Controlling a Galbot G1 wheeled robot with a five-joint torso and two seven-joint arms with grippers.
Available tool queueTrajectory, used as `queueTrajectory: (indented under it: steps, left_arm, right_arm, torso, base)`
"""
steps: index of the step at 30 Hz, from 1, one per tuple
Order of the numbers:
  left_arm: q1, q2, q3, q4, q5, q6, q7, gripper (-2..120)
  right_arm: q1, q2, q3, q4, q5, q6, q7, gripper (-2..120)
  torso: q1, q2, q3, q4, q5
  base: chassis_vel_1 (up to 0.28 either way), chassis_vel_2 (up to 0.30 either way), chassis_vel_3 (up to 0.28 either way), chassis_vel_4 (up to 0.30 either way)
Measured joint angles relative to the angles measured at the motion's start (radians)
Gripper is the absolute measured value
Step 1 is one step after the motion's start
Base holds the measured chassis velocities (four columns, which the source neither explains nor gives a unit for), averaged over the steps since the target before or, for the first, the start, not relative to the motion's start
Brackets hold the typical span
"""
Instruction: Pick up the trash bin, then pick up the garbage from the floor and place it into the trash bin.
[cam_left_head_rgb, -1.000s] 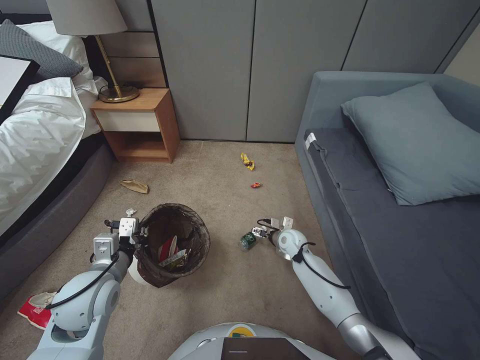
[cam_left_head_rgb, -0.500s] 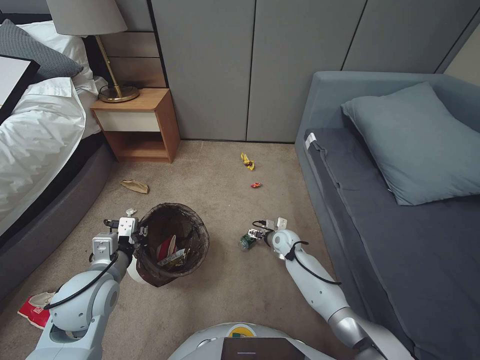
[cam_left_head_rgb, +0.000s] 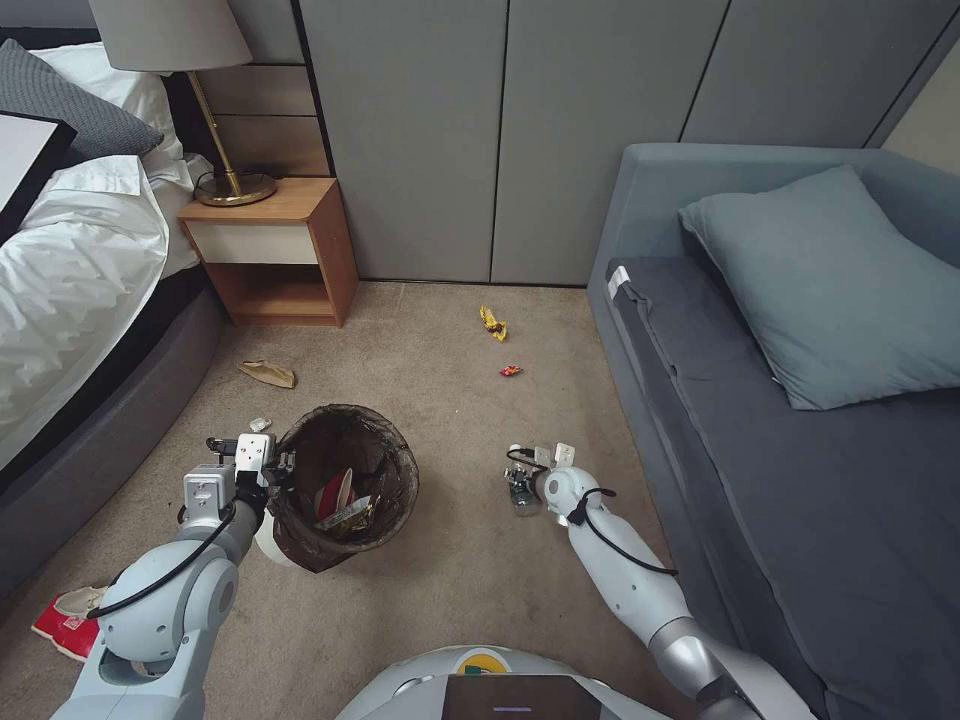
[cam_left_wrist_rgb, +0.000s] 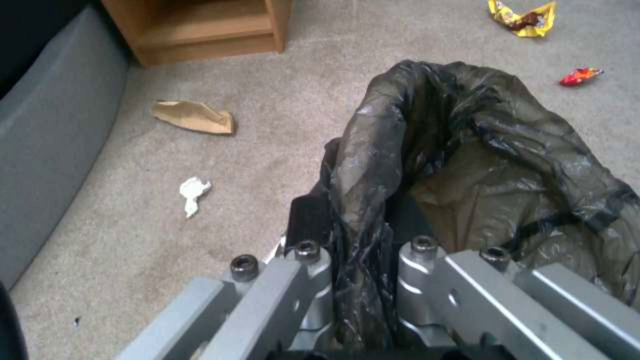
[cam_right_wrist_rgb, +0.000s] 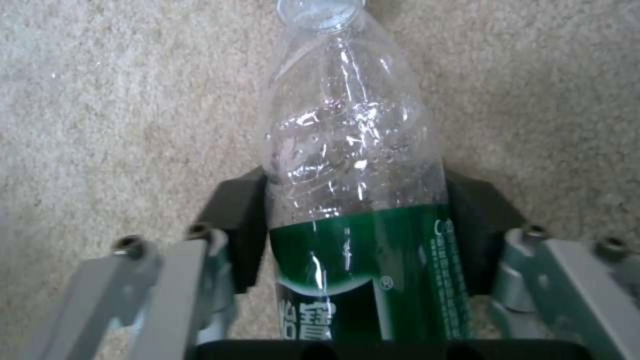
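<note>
The trash bin (cam_left_head_rgb: 345, 485), a white bucket with a dark liner, hangs tilted from my left gripper (cam_left_head_rgb: 275, 468), which is shut on its rim; the left wrist view shows the liner (cam_left_wrist_rgb: 480, 150) pinched between the fingers. Packets and wrappers lie inside it. To its right, low over the carpet, my right gripper (cam_left_head_rgb: 522, 488) is closing on a clear plastic bottle (cam_right_wrist_rgb: 347, 150) with a green label, one black pad (cam_right_wrist_rgb: 237, 225) on each side. Loose on the floor (cam_left_head_rgb: 450, 420) are a yellow wrapper (cam_left_head_rgb: 493, 322), a small red wrapper (cam_left_head_rgb: 511, 371), a tan paper piece (cam_left_head_rgb: 266, 373), a white tissue (cam_left_head_rgb: 260, 424) and a red packet (cam_left_head_rgb: 65, 620).
A grey sofa (cam_left_head_rgb: 760, 430) with a cushion borders the right side. A bed (cam_left_head_rgb: 80, 300) with white bedding borders the left. A wooden nightstand (cam_left_head_rgb: 275, 250) with a lamp stands against the grey wall panels. Open carpet lies between the bin and the sofa.
My right wrist has come down a little, so the bottle is now between the gripper's fingers. The left arm and bin stayed still.
</note>
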Motion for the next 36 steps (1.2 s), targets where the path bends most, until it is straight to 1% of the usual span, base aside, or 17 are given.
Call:
queueTrajectory:
  steps: [1,3,4,7,13,15,16,19,20,21,22,25,26,28,30,31,36]
  left_arm:
    - [0.0,0.0,0.0,0.0,0.0,0.0,0.0,7]
    - [0.001,-0.002,0.0,0.0,0.0,-0.001,0.001,7]
    - [0.001,-0.002,0.0,0.0,0.0,-0.001,0.001,7]
    - [0.002,-0.003,0.0,0.001,0.001,-0.004,0.004,7]
    - [0.002,-0.002,-0.001,0.002,0.002,-0.004,0.005,7]
    - [0.001,-0.001,-0.001,0.002,0.001,-0.004,0.005,7]
    - [0.001,-0.001,-0.001,0.002,0.001,-0.004,0.005,7]
    - [0.0,0.0,0.001,0.002,0.001,-0.004,0.005,7]
    - [0.0,0.0,0.001,0.002,0.001,-0.004,0.005,7]
    - [0.0,0.0,0.002,0.002,0.001,-0.004,0.005,7]
    - [0.0,0.0,0.002,0.002,0.001,-0.004,0.005,7]
    - [-0.002,0.003,0.002,0.002,0.001,-0.003,0.005,7]
    - [-0.002,0.003,0.002,0.002,0.001,-0.003,0.005,7]
    - [-0.003,0.004,0.004,0.002,0.0,-0.002,0.004,7]
    - [-0.003,0.004,0.004,0.001,0.0,-0.002,0.004,7]
    - [-0.004,0.004,0.005,0.0,0.0,0.0,0.003,7]
    - [-0.006,0.005,0.006,0.0,0.0,0.001,0.003,7]
  right_arm:
    - [0.0,0.0,0.0,0.0,0.0,0.0,0.0,51]
    - [0.001,0.0,0.0,0.0,-0.001,0.001,-0.002,41]
    - [0.001,0.0,0.0,0.0,-0.001,0.001,-0.002,41]
    - [-0.006,-0.003,-0.001,0.013,0.0,0.001,-0.001,33]
    - [-0.039,-0.025,0.001,0.081,0.024,-0.008,0.019,30]
    - [-0.062,-0.051,0.003,0.15,0.047,-0.016,0.029,30]
    - [-0.062,-0.051,0.003,0.15,0.047,-0.016,0.029,30]
    - [-0.1,-0.107,0.008,0.283,0.086,-0.025,0.042,30]
    - [-0.1,-0.107,0.008,0.283,0.086,-0.025,0.042,30]
    - [-0.12,-0.139,0.017,0.348,0.106,-0.031,0.049,30]
    - [-0.12,-0.139,0.017,0.348,0.106,-0.031,0.049,30]
    - [-0.161,-0.22,0.039,0.482,0.141,-0.039,0.054,30]
    - [-0.161,-0.22,0.039,0.482,0.141,-0.039,0.054,30]
    - [-0.189,-0.291,0.055,0.586,0.149,-0.038,0.039,30]
    - [-0.197,-0.312,0.059,0.617,0.152,-0.037,0.031,30]
    - [-0.216,-0.354,0.072,0.695,0.16,-0.035,0.018,30]
    - [-0.238,-0.4,0.088,0.791,0.178,-0.034,0.01,30]
  torso:
    - [0.0,0.0,0.0,0.0,0.0]
    - [0.0,0.0,0.0,0.0008,0.001]
    - [0.0,0.0,0.0,0.0008,0.001]
    - [0.0,0.0,0.0,0.0013,0.0012]
    - [0.0,0.0,0.0,0.0004,0.0007]
    - [0.0,0.0,0.0,0.0005,0.0007]
    - [0.0,0.0,0.0,0.0005,0.0007]
    - [0.0,0.0,0.0,0.0004,0.0006]
    - [0.0,0.0,0.0,0.0004,0.0006]
    - [0.0,0.0,0.0,0.0005,0.0005]
    - [0.0,0.0,0.0,0.0005,0.0005]
    - [0.0,0.0,0.0,0.0006,0.0008]
    - [0.0,0.0,0.0,0.0006,0.0008]
    - [0.0,0.0,0.0,0.0004,0.0006]
    - [0.0,0.0,0.0,0.0002,0.0005]
    - [0.0,0.0,0.0,0.0,0.0004]
    - [0.0,0.0,0.0,0.0005,0.0007]
  base:
    - [0.0,0.0,0.0,0.0]
    - [0.0,0.0,0.0,0.0]
    - [0.0,0.0,0.0,0.0]
    - [0.0,0.0,0.0,0.0]
    - [0.0,0.0,0.0,0.0]
    - [0.0,0.0,0.0,0.0]
    - [0.0,0.0,0.0,0.0]
    - [0.0,0.0,0.0,0.0]
    - [0.0,0.0,0.0,0.0]
    - [0.0,0.0,0.0,0.0]
    - [0.0,0.0,0.0,0.0]
    - [0.0,0.0,0.0,0.0]
    - [0.0,0.0,0.0,0.0]
    - [0.0,0.0,0.0,0.0]
    - [0.0,0.0,0.0,0.0]
    - [0.0,0.0,0.0,0.0]
    - [0.0,0.0,0.0,0.0]
